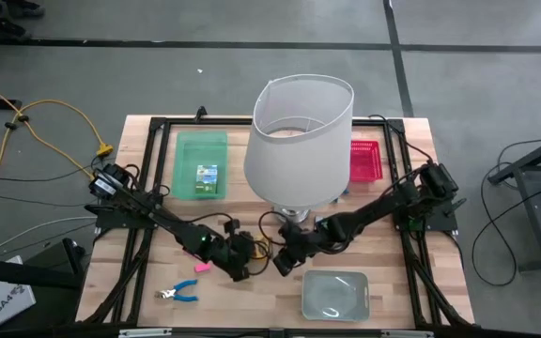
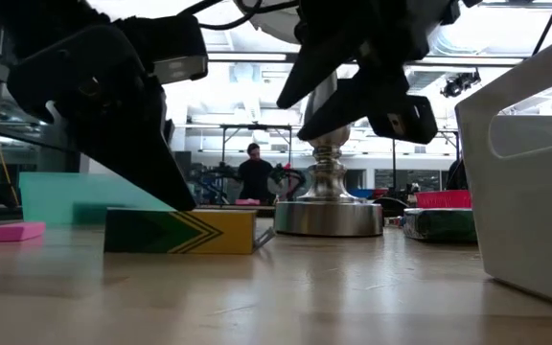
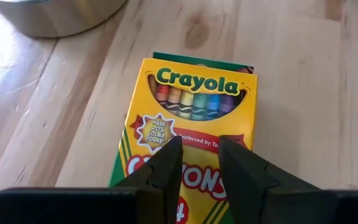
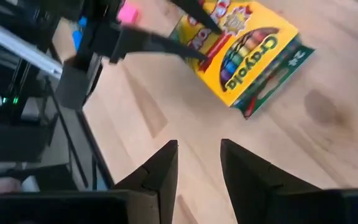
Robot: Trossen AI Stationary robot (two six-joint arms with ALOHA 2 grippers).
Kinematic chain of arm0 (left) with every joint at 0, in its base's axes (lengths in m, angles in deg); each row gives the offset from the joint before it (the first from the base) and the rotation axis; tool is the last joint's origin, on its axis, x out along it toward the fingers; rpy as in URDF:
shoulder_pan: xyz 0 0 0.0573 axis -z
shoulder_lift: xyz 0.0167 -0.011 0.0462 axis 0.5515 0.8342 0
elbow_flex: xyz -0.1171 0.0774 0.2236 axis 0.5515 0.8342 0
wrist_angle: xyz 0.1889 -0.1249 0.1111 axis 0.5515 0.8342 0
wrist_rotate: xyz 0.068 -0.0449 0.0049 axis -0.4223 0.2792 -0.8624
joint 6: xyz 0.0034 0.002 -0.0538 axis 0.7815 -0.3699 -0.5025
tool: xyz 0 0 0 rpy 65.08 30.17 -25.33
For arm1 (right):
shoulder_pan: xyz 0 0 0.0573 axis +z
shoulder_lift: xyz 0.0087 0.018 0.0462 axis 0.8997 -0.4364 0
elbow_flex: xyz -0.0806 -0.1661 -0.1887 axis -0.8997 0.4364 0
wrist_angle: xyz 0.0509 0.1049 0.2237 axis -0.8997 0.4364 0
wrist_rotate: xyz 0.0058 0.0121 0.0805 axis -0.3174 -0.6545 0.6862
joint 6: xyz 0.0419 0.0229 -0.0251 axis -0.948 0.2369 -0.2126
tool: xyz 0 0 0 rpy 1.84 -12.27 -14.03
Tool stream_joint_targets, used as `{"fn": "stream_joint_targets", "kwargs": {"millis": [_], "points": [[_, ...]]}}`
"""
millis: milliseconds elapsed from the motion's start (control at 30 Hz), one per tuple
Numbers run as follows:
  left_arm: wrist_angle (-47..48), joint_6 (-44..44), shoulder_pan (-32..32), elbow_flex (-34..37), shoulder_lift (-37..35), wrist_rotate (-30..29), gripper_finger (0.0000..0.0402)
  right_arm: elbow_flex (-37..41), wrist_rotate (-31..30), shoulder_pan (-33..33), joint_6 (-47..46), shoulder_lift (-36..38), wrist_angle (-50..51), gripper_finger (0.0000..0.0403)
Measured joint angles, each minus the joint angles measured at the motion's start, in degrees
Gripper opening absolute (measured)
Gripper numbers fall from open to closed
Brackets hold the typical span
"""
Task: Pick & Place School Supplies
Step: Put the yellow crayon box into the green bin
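Observation:
A yellow-and-green Crayola crayon box [image 3: 191, 106] lies flat on the wooden table, face up, near the lamp's foot. My left gripper [image 3: 201, 146] points steeply down over the box's near half, its fingers a narrow gap apart. My right gripper [image 4: 199, 149] hangs open above bare wood just right of the box [image 4: 247, 56], with nothing between its fingers. A pink eraser [image 1: 200, 266] and blue-handled pliers [image 1: 178, 294] lie on the table to the left of my left gripper [image 1: 242, 255]. A small green-and-white packet [image 1: 207, 178] rests in the green tray [image 1: 202, 145]. My left gripper comes slanting down from above onto the printed top face [image 3: 194, 140] of the crayon box. In the low view one fingertip [image 2: 182, 201] reaches the box's top edge, but I cannot tell whether it touches. The box lies flat on the table.
The big white lampshade [image 1: 299, 141] stands on a metal base [image 2: 329, 216] just behind both grippers. A red tray [image 1: 364, 160] sits at the far right and a clear grey tray [image 1: 334, 293] near the front edge, right of my right gripper [image 1: 285, 263].

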Motion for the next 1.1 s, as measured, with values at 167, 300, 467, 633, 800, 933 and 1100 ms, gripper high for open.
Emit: {"fn": "stream_joint_targets", "kwargs": {"millis": [167, 300, 467, 633, 800, 933, 1100], "points": [[0.7, -1.0, 0.9, 0.1, -0.5, -2.9, 0.0099, 0.0, -0.2, -1.6, -3.9, 0.0, 2.9, 0.0113], [2.0, 0.0, 2.2, 0.3, -2.7, -7.5, 0.0099, 0.0, 1.6, -3.1, -6.7, 0.0, 3.3, 0.0113], [3.2, 1.7, 3.8, 0.6, -5.5, -11.2, 0.0099, 0.0, 3.1, -4.6, -9.2, 0.0, 3.2, 0.0113], [2.5, 3.9, 4.8, 0.6, -6.0, -13.9, 0.0099, 0.0, 3.6, -5.8, -9.9, 0.0, 3.2, 0.0113], [1.2, 4.6, 4.9, 0.5, -6.1, -15.1, 0.0099, 0.0, 4.5, -7.2, -12.1, 0.0, 3.3, 0.0113], [-2.4, 7.8, 4.9, 0.4, -6.2, -16.0, 0.0099, 0.0, 5.7, -8.3, -14.1, 0.0, 3.3, 0.0113], [-4.6, 10.9, 5.4, 0.3, -6.2, -16.2, 0.0099, 0.0, 5.8, -8.7, -15.7, 0.0, 3.3, 0.0113]]}}
